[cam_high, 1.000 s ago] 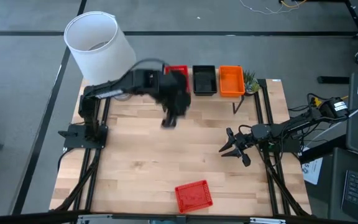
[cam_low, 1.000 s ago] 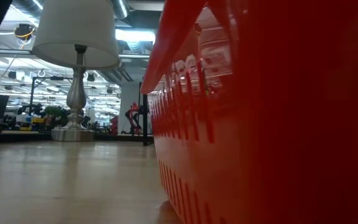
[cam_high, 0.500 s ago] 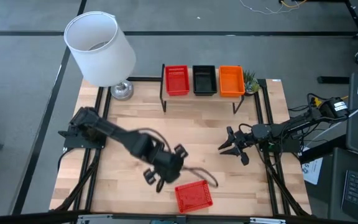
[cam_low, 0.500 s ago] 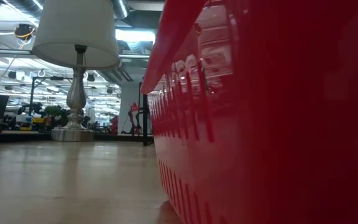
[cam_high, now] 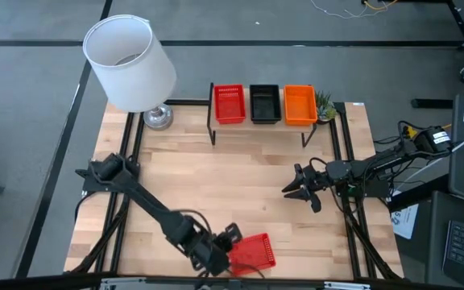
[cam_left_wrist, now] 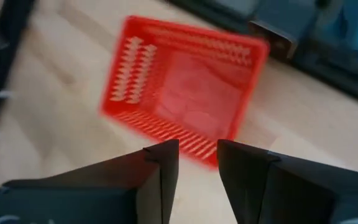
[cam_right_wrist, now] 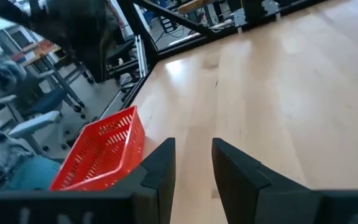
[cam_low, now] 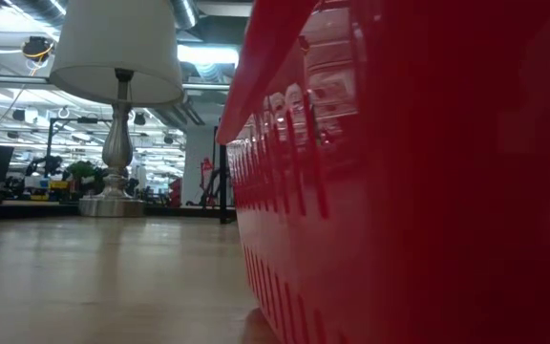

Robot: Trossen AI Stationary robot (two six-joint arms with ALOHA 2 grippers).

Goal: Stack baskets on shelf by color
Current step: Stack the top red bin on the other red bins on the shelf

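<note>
A red basket [cam_high: 252, 252] lies on the wooden tabletop near its front edge; it also shows in the left wrist view [cam_left_wrist: 185, 102], the right wrist view [cam_right_wrist: 101, 158] and close up in the low view [cam_low: 409, 191]. My left gripper [cam_high: 230, 244] stands open just left of it, its fingers [cam_left_wrist: 163, 171] pointing at the basket's nearest wall with nothing between them. On the shelf [cam_high: 248, 124] at the far edge sit a red basket [cam_high: 229, 104], a black one [cam_high: 265, 103] and an orange one [cam_high: 299, 105]. My right gripper [cam_high: 296, 190] waits open at the table's right.
A lamp with a white shade [cam_high: 129, 60] stands at the far left corner, its metal foot [cam_high: 158, 118] on the table. A small plant [cam_high: 324, 105] sits right of the shelf. Bare wood lies between the shelf and the near basket.
My left gripper has swept from the shelf's red basket at the far edge toward the near edge and down, rolling as it went, and now stands beside the red basket on the table. The baskets have stayed where they were.
</note>
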